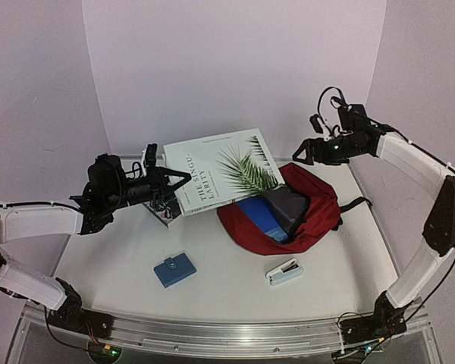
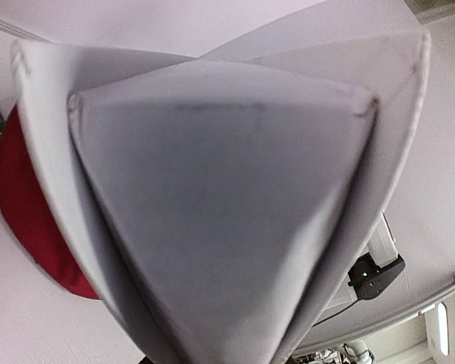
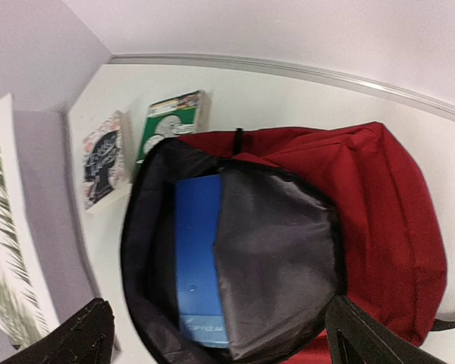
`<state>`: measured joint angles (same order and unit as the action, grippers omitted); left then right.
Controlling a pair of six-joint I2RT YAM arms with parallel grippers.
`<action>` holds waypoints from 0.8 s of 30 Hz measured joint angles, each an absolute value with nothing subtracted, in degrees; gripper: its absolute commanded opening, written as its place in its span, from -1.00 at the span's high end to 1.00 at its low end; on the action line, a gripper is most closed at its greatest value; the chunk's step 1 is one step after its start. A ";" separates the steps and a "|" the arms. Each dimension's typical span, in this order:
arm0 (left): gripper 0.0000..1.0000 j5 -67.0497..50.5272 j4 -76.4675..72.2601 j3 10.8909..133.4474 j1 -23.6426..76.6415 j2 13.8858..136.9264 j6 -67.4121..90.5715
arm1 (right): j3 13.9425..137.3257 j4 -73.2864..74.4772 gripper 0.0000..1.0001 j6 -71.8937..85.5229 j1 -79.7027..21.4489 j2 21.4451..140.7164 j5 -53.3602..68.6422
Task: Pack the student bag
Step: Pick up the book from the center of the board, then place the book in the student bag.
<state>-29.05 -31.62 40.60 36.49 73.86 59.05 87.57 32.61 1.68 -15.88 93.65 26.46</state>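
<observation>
**A:** What does the overhead view give that the wrist cameras miss?

**B:** The whole hold. The left claw (image 1: 178,182) is clenched on one edge of a large white book (image 1: 224,171). The book is off the table (image 1: 212,292) and tilted, stretching away from the claw toward the student bag (image 1: 315,208). That claw's own camera sees little more than pale cover and page edges, with a strip of red bag to one side.

**A:** And the right claw?

**B:** The right claw (image 3: 224,337) is released, its fingers spread wide and holding nothing. The bag lies directly beneath it with the mouth gaping. This wrist view looks inside, showing a blue book (image 3: 197,258) tucked against the grey lining (image 3: 277,258). Two paperbacks (image 3: 105,159) lie on the table beyond the bag's rim.

**A:** How do the arms sit?

**B:** The left forearm runs roughly level, with the claw pointing across toward the right one. The right arm rises to a high elbow, then reaches inward, its claw angled down. A blue wallet (image 1: 174,269) and a stapler (image 1: 284,271) lie base-side of both claws.
</observation>
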 measured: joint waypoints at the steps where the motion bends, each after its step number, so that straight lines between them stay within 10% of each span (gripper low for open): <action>1: 0.69 -28.28 -31.47 39.93 36.21 73.63 59.83 | 88.08 32.64 -0.79 0.73 -15.91 94.96 25.39; 18: 0.77 -21.31 -28.97 29.96 35.90 73.89 67.91 | 95.38 34.27 -0.50 -10.65 -31.83 115.26 3.05; 24: 0.83 -20.78 -28.95 28.09 35.90 73.80 68.98 | 96.41 34.45 0.02 -12.57 -32.18 120.75 -1.82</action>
